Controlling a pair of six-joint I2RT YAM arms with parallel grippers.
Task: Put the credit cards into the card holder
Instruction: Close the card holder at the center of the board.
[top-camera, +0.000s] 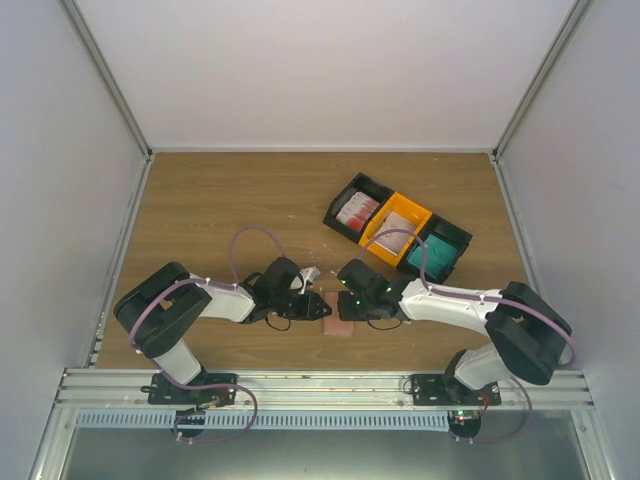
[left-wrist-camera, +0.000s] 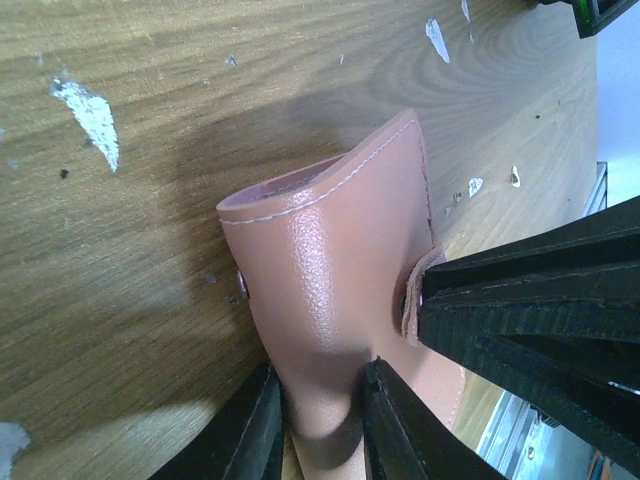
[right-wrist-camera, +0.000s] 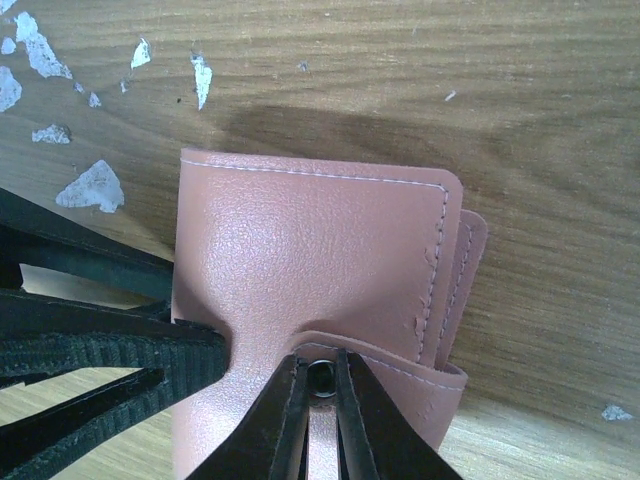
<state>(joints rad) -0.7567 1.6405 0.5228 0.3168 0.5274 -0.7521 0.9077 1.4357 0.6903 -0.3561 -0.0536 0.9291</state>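
One card holder (right-wrist-camera: 310, 250), left end effector (left-wrist-camera: 320, 430) clamped on its edge, right end effector (right-wrist-camera: 320, 420) clamped on its flap

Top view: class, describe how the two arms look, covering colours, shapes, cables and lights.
Both the left arm and right arm have white tubular links between bulky black joints. A mauve cable loops along each. Small green lights glow on the right arm's wrist. The fingers are black, tapered and ridged.
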